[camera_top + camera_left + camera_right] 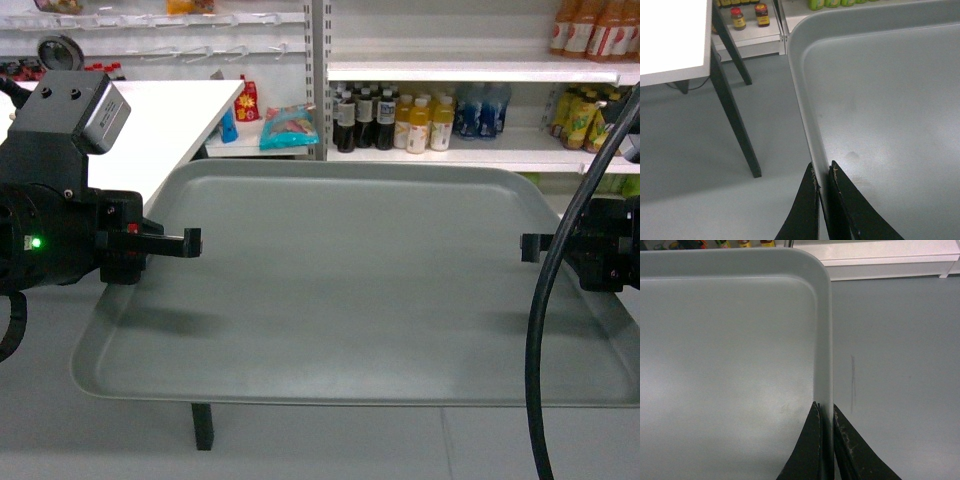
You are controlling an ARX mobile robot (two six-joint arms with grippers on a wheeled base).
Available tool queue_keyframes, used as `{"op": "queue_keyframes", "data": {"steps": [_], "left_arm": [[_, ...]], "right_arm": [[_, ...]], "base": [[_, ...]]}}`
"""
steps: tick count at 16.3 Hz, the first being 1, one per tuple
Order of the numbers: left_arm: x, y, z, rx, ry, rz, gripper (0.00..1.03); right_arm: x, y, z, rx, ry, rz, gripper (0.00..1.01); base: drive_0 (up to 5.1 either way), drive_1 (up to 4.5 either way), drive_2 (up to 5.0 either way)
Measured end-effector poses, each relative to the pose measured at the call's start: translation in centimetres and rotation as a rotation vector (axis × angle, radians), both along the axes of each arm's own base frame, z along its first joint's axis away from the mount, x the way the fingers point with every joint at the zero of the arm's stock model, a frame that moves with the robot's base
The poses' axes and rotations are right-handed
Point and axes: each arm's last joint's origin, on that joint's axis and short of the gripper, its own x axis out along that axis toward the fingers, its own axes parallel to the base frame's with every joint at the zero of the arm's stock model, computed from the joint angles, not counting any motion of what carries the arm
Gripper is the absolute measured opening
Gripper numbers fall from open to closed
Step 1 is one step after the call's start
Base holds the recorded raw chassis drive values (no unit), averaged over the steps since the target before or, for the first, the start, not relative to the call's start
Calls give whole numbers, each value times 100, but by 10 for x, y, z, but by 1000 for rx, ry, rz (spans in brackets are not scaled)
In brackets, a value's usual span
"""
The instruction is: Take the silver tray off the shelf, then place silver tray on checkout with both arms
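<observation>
The silver tray (360,290) is a large matte grey rectangle held level in the air across the middle of the head view. My left gripper (190,242) is shut on its left rim, and in the left wrist view the gripper (823,172) pinches that rim with the tray (880,100) stretching away to the right. My right gripper (527,247) is shut on the right rim; in the right wrist view the gripper (825,411) clamps the rim of the tray (730,350). The tray is empty. White store shelves (470,72) stand behind it. The checkout is the white-topped table at the left.
The white-topped table (160,120) with dark legs (732,107) stands at the left, close to the tray's far left corner. The shelves hold bottles (400,120) and a blue packet (290,127). Grey floor (895,350) lies under the tray. A black cable (545,330) hangs at the right.
</observation>
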Motion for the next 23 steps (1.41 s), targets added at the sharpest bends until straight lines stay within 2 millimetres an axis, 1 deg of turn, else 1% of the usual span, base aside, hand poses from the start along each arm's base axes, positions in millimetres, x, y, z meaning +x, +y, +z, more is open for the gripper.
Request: {"op": "queue_keyframes", "data": {"steps": [23], "left_arm": [[0, 0, 0, 1, 3, 1, 4]], "right_arm": [[0, 0, 0, 1, 1, 2, 3]], "base": [[-503, 242, 242]]}}
